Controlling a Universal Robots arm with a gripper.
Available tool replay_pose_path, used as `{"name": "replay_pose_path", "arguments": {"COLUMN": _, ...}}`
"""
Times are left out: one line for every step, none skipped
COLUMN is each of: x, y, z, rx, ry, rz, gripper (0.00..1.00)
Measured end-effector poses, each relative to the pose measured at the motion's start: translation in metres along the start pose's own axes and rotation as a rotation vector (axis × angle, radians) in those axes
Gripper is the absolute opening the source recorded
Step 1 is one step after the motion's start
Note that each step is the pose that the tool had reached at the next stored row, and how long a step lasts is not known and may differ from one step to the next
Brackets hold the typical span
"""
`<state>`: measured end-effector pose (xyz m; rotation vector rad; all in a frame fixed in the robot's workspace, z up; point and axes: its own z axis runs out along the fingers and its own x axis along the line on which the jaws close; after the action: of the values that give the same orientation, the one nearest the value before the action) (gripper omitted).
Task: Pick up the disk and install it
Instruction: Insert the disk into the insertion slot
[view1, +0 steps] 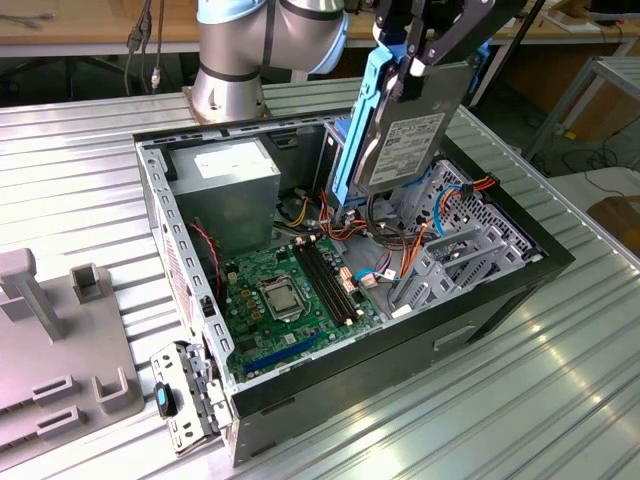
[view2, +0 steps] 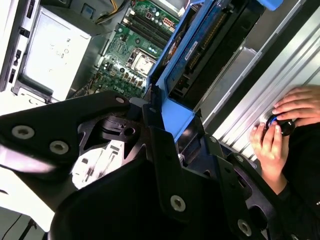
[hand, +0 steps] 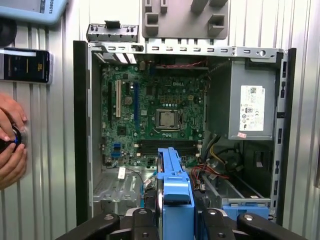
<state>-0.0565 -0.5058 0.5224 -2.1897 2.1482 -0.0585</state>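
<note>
grip: my gripper (view1: 422, 68) jaws clamped on disk (view1: 412, 140)
step: carry, disk over open case (view1: 350, 385)
next needs: disk sq. to bay (view1: 470, 250), mind cables (view1: 395, 240)

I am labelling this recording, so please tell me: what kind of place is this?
Probably a robotics lab: an open desktop computer case lies on a ribbed metal table, a robot arm holds the disk over it, workbenches stand behind.
</note>
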Motion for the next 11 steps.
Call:
{"name": "replay_pose_path", "arguments": {"x": 0.0002, "y": -0.0029, "z": 0.0004, "rx": -0.01, "ry": -0.0002, "rz": 0.0, "gripper": 0.37}}
{"name": "replay_pose_path", "arguments": {"x": 0.0004, "y": -0.0051, "z": 0.0008, "rx": -0.0193, "ry": -0.0005, "rz": 0.001, "gripper": 0.37}}
{"name": "replay_pose_path", "arguments": {"x": 0.0005, "y": -0.0056, "z": 0.0015, "rx": -0.0207, "ry": -0.0006, "rz": 0.001, "gripper": 0.37}}
{"name": "replay_pose_path", "arguments": {"x": 0.0007, "y": -0.0064, "z": 0.0016, "rx": -0.0212, "ry": -0.0002, "rz": 0.001, "gripper": 0.37}}
{"name": "replay_pose_path", "arguments": {"x": 0.0013, "y": -0.0073, "z": 0.0017, "rx": -0.0213, "ry": -0.0002, "rz": 0.001, "gripper": 0.37}}
{"name": "replay_pose_path", "arguments": {"x": 0.0026, "y": -0.0097, "z": 0.0022, "rx": -0.0213, "ry": -0.0004, "rz": 0.001, "gripper": 0.37}}
{"name": "replay_pose_path", "arguments": {"x": 0.0038, "y": -0.0123, "z": 0.0029, "rx": -0.0213, "ry": -0.0005, "rz": 0.001, "gripper": 0.37}}
{"name": "replay_pose_path", "arguments": {"x": 0.0044, "y": -0.0153, "z": 0.0037, "rx": -0.0212, "ry": -0.0006, "rz": 0.001, "gripper": 0.37}}
{"name": "replay_pose_path", "arguments": {"x": 0.0047, "y": -0.0184, "z": 0.0043, "rx": -0.0213, "ry": -0.0005, "rz": 0.001, "gripper": 0.37}}
{"name": "replay_pose_path", "arguments": {"x": 0.0052, "y": -0.0239, "z": 0.0053, "rx": -0.0213, "ry": -0.0006, "rz": 0.001, "gripper": 0.37}}
{"name": "replay_pose_path", "arguments": {"x": 0.0058, "y": -0.0297, "z": 0.0062, "rx": -0.0213, "ry": -0.0005, "rz": 0.001, "gripper": 0.37}}
